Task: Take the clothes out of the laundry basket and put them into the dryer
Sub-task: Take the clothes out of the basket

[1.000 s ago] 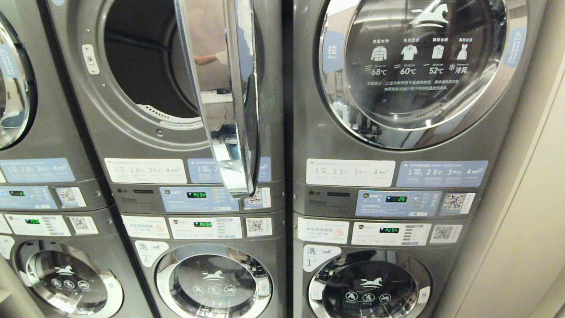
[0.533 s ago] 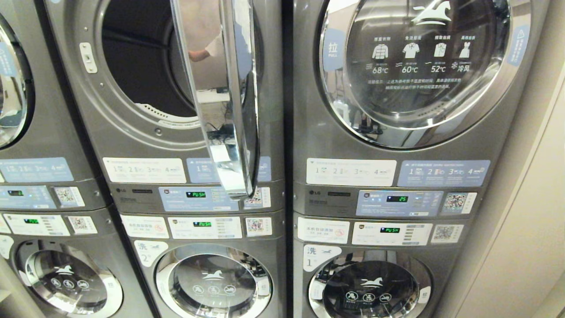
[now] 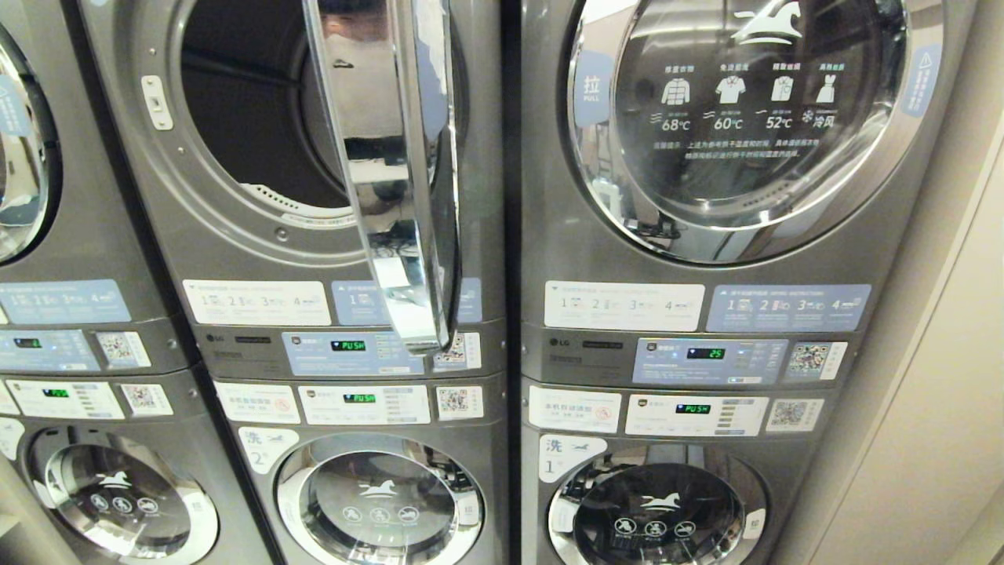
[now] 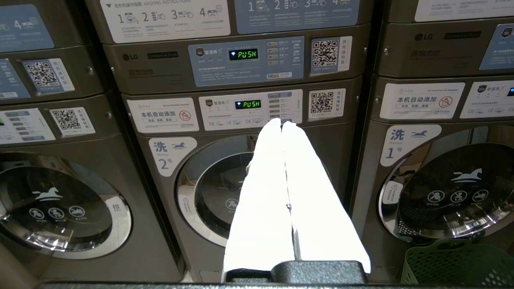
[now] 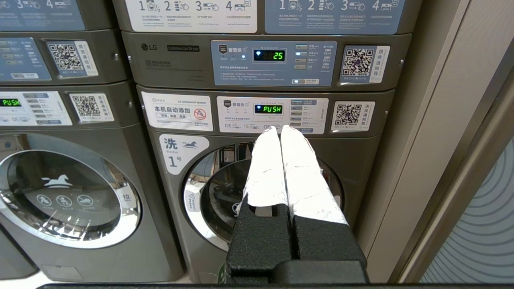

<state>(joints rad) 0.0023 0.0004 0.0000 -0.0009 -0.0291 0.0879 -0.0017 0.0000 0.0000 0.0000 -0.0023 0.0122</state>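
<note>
Even indoor light; mirror glare on open chrome door (image 3: 392, 173); white fingers (image 4: 277, 192) overexposed; edges bowed.

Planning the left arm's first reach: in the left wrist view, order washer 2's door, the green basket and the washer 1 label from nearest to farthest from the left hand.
1. Washer 2's door, directly beyond the left hand.
2. Washer 1 label, on the next machine.
3. Green basket, low in front of washer 1.

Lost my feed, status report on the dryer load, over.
Left claw shut, empty. Right claw shut, empty. Dryer door open, drum shows no clothes. Green laundry basket on floor by washer 1; open door edge-on across the drum mouth.
</note>
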